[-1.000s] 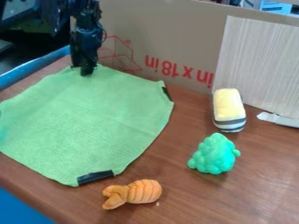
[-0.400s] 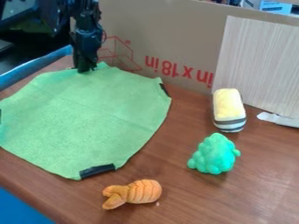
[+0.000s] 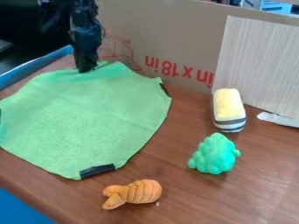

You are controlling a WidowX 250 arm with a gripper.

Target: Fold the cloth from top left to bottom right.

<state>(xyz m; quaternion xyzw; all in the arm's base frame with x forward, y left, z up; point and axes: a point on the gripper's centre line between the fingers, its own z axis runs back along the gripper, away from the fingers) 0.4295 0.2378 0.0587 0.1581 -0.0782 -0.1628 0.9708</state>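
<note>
The black gripper [image 3: 86, 70] hangs at the cloth's far edge, upper left in the camera view, shut on the cloth there. Beneath and in front of it the green cloth [image 3: 88, 116] lies spread on the table, its far edge bunched and slightly raised around the fingertips. Black strips mark the cloth's near corner and its right corner. The part of the edge behind the gripper is hidden.
An orange plush toy [image 3: 134, 193] lies just off the cloth's near corner. To the right are a green bumpy toy [image 3: 215, 154] and a yellow striped block [image 3: 229, 109]. A cardboard wall [image 3: 169, 39] stands behind the cloth.
The cloth has shifted slightly toward the back, its near strip moving up in the view. Its far edge has bunched and risen beside the gripper, which has moved only a little.
</note>
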